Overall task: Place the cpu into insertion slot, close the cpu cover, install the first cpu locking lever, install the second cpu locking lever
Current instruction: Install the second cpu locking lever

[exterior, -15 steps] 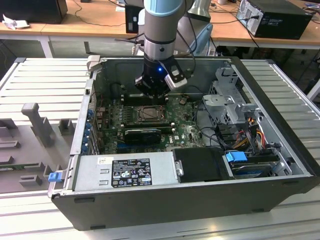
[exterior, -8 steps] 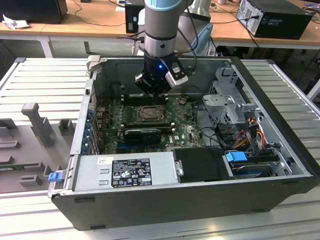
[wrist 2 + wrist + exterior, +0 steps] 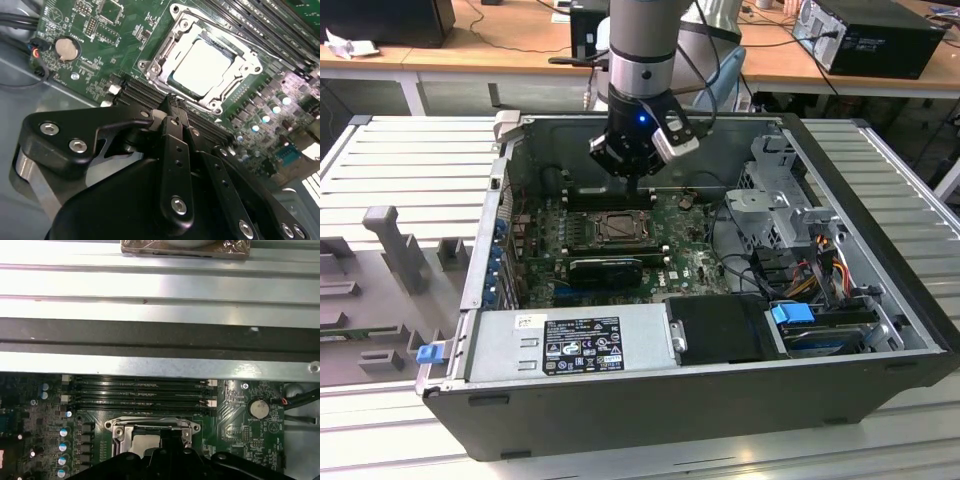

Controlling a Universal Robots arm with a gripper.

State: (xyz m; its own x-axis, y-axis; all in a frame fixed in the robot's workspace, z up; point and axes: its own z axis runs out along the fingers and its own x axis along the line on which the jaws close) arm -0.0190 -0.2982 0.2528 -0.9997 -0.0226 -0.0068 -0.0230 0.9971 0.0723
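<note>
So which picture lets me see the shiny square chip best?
The second wrist view: the cpu sits in its socket, whole and unblocked, framed by the cpu cover. In the first wrist view the black gripper partly hides it. In the exterior view it is a tiny patch below the gripper.

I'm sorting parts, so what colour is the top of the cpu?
Dull silver-grey, seen best in the second wrist view: the cpu sits in its socket.

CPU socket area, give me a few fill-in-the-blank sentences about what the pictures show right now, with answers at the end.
1. The cpu lies inside the ____, under the cpu cover.
2. The gripper holds ____.
3. The round coin battery sits on the ____ motherboard.
4. In the exterior view, the gripper hangs over the open computer ____.

Missing words: socket; nothing; green; case
</note>
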